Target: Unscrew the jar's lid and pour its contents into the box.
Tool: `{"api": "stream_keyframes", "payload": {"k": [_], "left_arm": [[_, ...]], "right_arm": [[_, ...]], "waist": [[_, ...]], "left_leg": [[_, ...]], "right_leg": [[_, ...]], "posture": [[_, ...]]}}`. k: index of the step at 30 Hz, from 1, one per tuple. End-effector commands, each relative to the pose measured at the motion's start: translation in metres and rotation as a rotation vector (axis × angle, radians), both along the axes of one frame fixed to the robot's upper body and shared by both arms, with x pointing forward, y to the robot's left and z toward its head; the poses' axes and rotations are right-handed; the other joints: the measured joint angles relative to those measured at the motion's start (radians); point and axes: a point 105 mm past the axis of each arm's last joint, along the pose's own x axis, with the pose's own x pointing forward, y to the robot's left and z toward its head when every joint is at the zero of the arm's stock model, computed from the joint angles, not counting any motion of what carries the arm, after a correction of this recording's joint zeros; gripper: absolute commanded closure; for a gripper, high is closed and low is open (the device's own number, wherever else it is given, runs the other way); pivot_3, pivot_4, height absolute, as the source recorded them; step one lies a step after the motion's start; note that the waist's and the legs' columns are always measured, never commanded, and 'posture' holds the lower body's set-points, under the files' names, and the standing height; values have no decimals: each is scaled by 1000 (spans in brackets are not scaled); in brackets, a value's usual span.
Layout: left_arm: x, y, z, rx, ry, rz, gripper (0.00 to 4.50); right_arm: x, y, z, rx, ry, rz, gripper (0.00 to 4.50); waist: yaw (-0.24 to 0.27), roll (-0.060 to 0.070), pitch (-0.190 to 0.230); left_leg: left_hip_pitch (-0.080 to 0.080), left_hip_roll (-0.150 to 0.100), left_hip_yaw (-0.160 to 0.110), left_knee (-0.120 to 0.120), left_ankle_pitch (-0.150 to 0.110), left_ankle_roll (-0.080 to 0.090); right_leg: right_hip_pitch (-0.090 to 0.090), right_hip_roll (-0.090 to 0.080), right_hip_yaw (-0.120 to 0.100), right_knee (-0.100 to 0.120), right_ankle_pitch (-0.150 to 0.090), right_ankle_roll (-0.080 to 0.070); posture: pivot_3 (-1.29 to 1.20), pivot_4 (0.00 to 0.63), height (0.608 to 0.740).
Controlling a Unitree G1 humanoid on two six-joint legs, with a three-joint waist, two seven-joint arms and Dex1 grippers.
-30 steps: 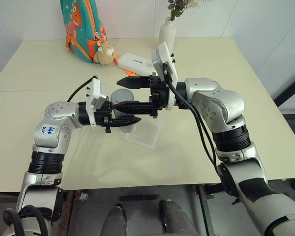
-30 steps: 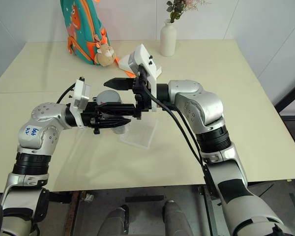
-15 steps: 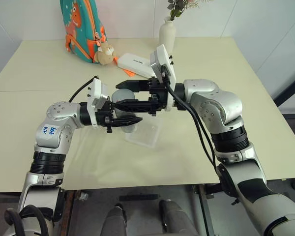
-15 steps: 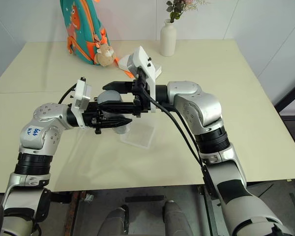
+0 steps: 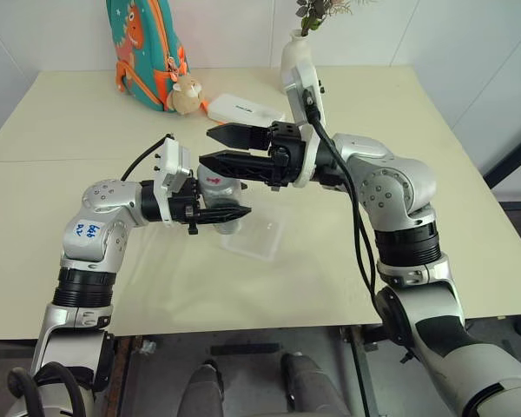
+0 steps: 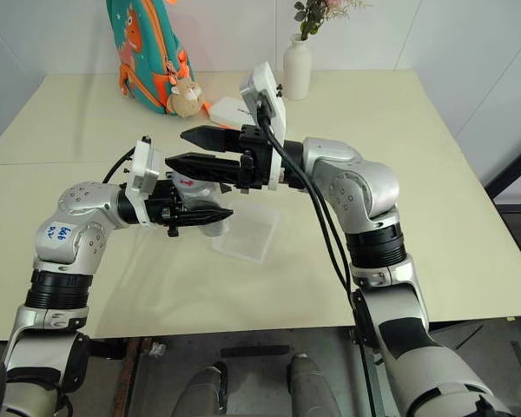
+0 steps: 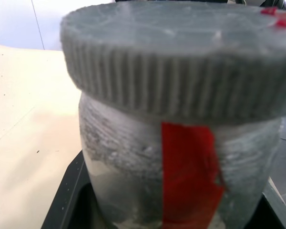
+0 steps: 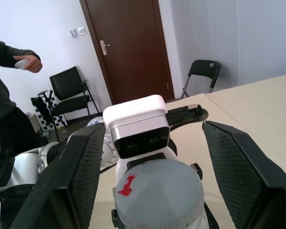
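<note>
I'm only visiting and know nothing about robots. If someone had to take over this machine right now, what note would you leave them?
Left gripper: shut on the jar, holding it upright above the table beside the box.
Right gripper: open, fingers either side of the lid with gaps, not gripping it.
Done: jar picked up.
Left: the lid is still on the jar, so grip it, unscrew it, then tip the jar over the box. The contents can't be made out through the jar.
</note>
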Motion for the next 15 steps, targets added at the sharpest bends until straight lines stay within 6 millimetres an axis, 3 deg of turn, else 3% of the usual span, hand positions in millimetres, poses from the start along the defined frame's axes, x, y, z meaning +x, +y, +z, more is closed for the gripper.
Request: {"api": "stream_keyframes", "payload": {"k": [1,4,8,15], "left_arm": [[-5,1,12,-15,-51,-15,2499],[-5,1,12,-15,-52,-15,2499],[-5,1,12,-15,-51,-14,2499],[-5,2,13,-15,-50,-13,2499]], "right_arm": [[-9,4,5,-56,-143,6,1111],[-12,11,6,-55,-137,26,837],[-11,16,7,-58,-174,12,73],[-13,18,-1,-100,-187,32,73]], "waist": [[-1,0,0],[-3,0,0],[-2,0,0],[-1,0,0]], "left_leg": [[0,0,0,0,0,0],[0,0,0,0,0,0],[0,0,0,0,0,0],[0,0,0,0,0,0]], "right_leg": [[0,0,0,0,0,0],[0,0,0,0,0,0],[0,0,0,0,0,0],[0,0,0,0,0,0]], "posture": [[0,150,740],[0,150,740],[0,150,740],[0,150,740]]}}
